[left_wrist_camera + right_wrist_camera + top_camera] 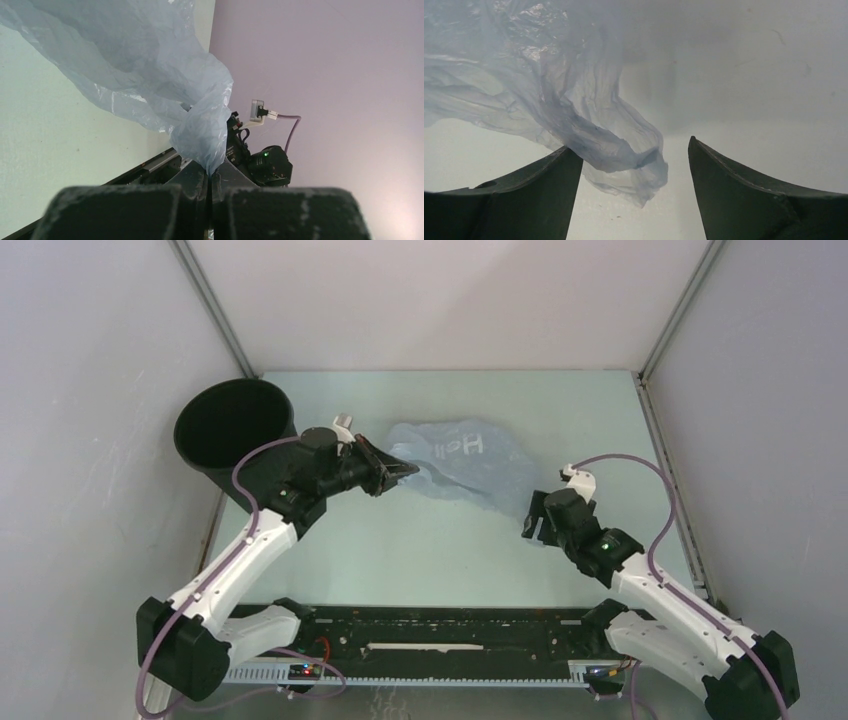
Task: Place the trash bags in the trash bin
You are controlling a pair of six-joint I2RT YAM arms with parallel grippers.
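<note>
The black trash bin (235, 435) stands upright with its mouth open. The trash bag (465, 465) is outside it, a crumpled pale blue film spread over the worktop (420, 550) to the right of the bin and not touching it. White lettering (468, 445) shows on the bag's upper side.

The left gripper (408, 471) reaches out sideways just right of the bin. Its jaws are pressed together, pinching a twisted corner of the trash bag (150, 65). In the left wrist view the film bunches into a narrow neck right where the jaws meet, then fans out wide beyond them.

The right gripper (530, 518) is well away from the bin, at the bag's opposite, nearer edge. Its jaws are spread wide and hold nothing. In the right wrist view a loose, wrinkled lobe of the trash bag (624, 155) lies in the gap between them, close to the left-hand finger (524, 200). I cannot tell whether it touches that finger.
</note>
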